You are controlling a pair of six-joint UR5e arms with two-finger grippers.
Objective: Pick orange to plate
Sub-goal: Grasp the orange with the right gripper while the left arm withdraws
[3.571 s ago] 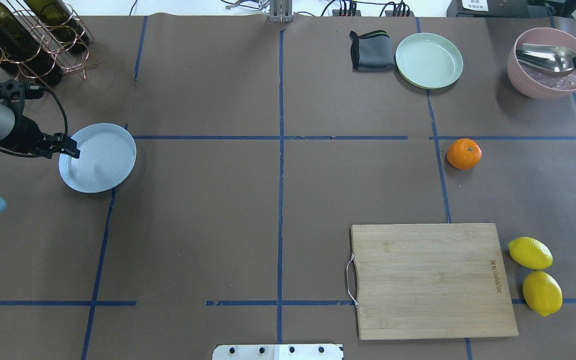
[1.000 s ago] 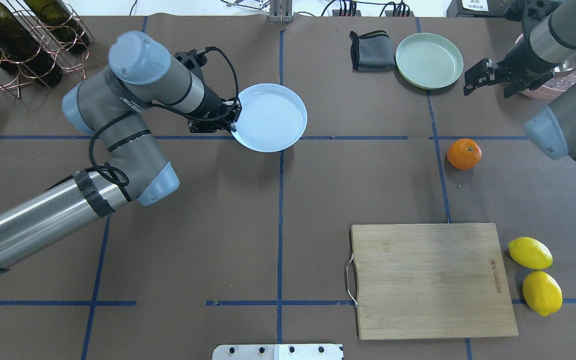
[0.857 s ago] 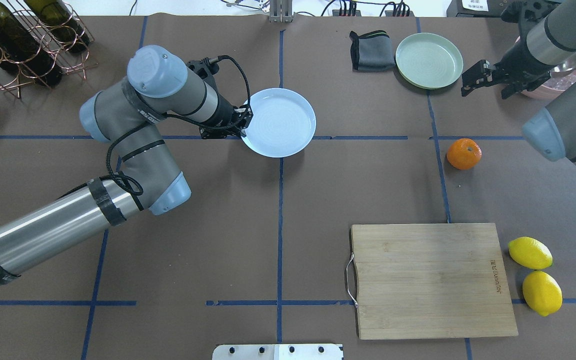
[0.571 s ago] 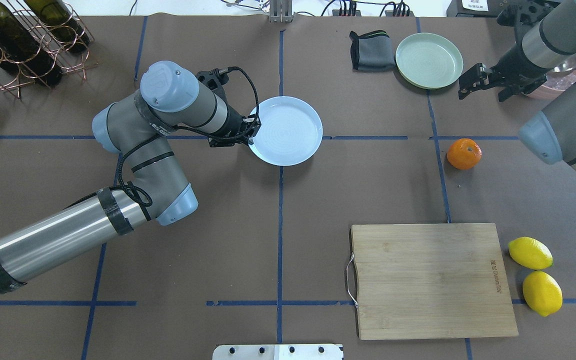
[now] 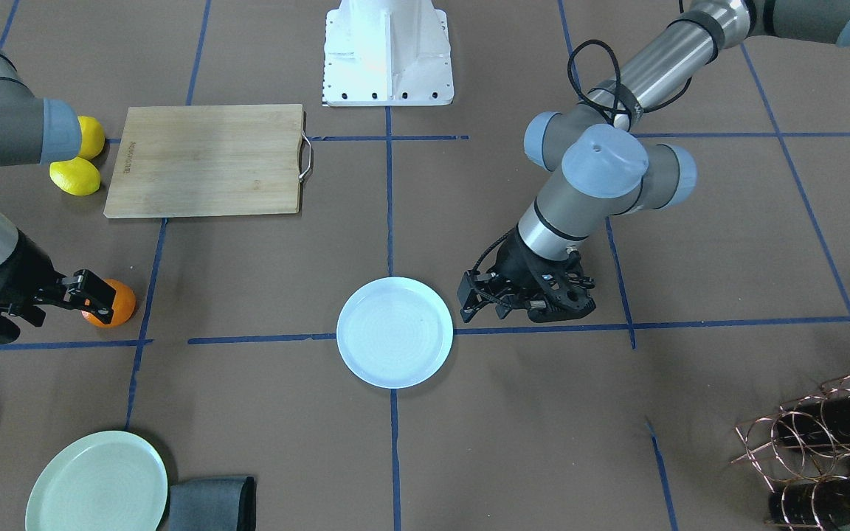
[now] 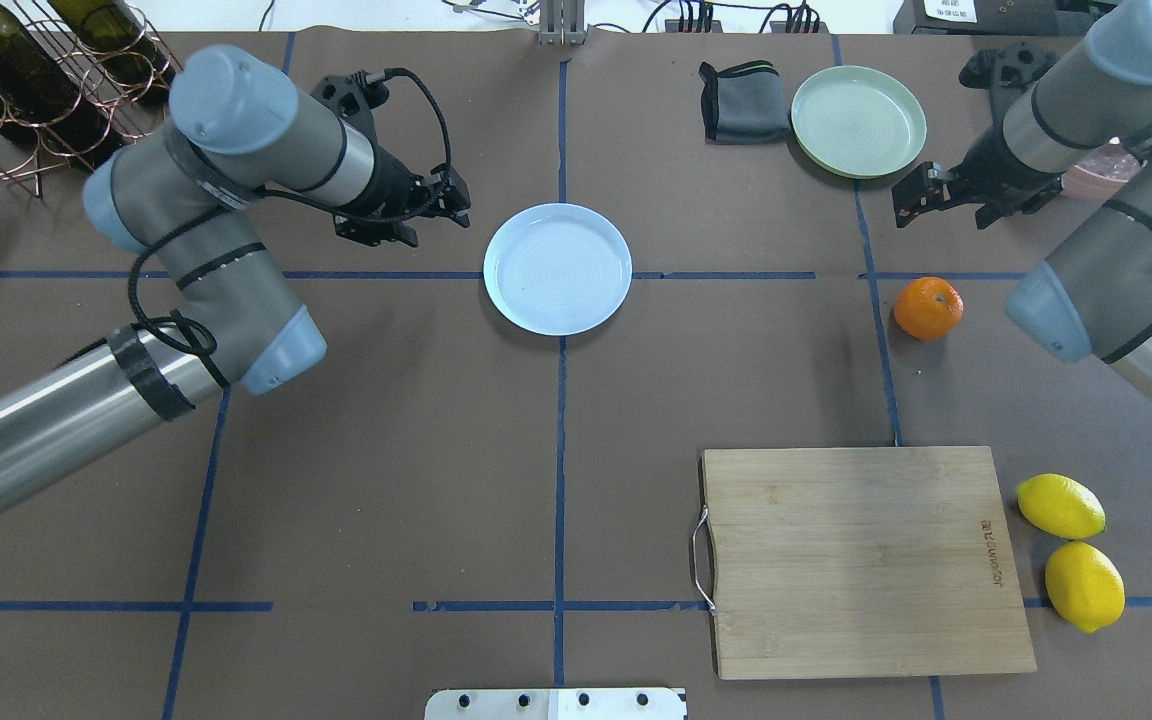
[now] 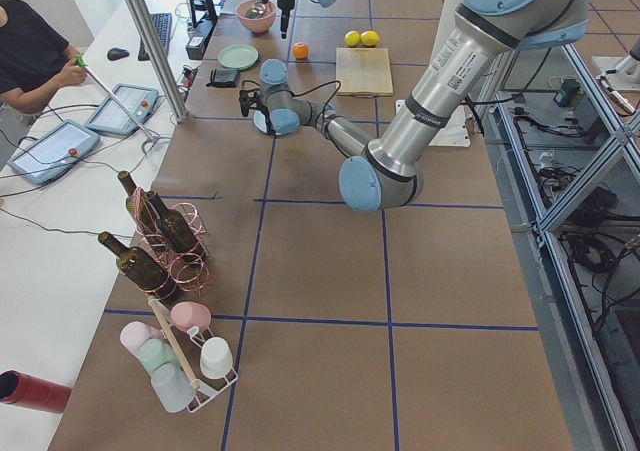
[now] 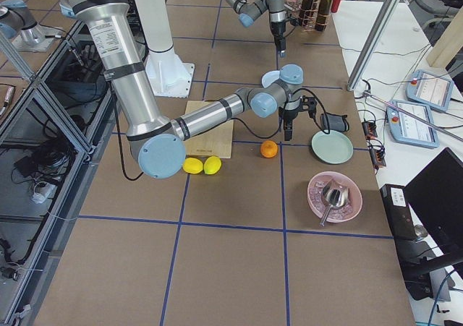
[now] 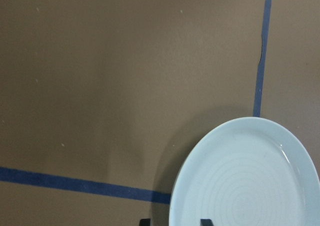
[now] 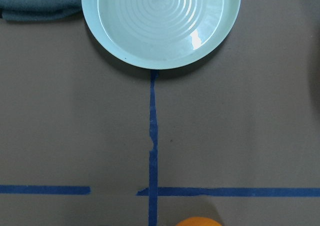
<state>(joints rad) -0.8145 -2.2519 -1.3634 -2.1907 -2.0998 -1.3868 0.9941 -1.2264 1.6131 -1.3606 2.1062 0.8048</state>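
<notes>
Left end effector (image 6: 451, 210) wide and empty, plate (image 6: 557, 268) just beside its tips, not touching, right end effector (image 6: 911, 195) wide, orange (image 6: 928, 307) near it, apart.

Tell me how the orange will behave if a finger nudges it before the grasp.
The orange is round and sits loose on the flat table top, so a nudge would likely roll it. It looks small and solid, probably light and firm to pinch.
</notes>
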